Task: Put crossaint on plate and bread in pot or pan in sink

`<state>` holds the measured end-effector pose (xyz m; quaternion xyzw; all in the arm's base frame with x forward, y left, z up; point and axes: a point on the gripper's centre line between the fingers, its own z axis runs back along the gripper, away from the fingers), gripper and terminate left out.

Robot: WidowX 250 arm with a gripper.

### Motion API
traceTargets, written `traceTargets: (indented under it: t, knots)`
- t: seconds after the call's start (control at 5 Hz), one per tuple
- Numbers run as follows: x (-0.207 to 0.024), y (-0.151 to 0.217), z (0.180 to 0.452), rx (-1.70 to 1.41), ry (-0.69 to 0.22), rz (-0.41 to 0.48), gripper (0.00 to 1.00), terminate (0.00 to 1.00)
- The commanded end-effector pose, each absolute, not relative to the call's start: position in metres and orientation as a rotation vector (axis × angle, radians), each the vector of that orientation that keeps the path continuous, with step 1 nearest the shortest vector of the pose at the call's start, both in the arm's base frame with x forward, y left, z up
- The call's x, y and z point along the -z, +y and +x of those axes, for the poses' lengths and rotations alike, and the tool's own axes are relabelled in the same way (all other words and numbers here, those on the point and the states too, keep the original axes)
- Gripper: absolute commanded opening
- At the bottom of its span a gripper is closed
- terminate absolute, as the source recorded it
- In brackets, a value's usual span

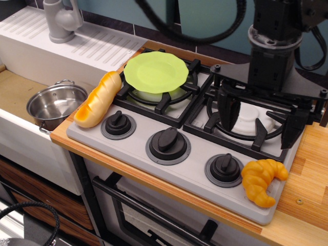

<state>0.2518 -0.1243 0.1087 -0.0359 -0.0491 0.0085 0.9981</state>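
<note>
Golden-orange ridged crossaint (263, 180) lies at the front right corner of the grey stove top (197, 171), just beside the right-hand black knob (224, 168). Behind it the black gripper (259, 120) hangs over the right burner (249, 121), fingers spread wide apart and holding nothing; the arm above is cut off by the top edge. Round light-green plate (156, 72) sits on the left burner, hiding most of its grate. Long yellow-orange bread (98, 99) rests on the stove's left edge. Shiny steel pot (55, 103) stands in the white sink (20, 138), whose left side is out of frame
</note>
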Motion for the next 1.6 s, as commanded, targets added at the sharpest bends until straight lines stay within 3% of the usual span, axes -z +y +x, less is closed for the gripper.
traceTargets:
  t: [0.0, 0.6, 1.4]
  knots:
    - [-0.109, -0.124, 0.252, -0.017, -0.098, -0.072, 1.0, 0.0]
    - [-0.063, -0.135, 0.276, 0.008, -0.192, -0.132, 1.0, 0.0]
    - [-0.047, -0.136, 0.264, 0.004, -0.227, -0.127, 1.0, 0.0]
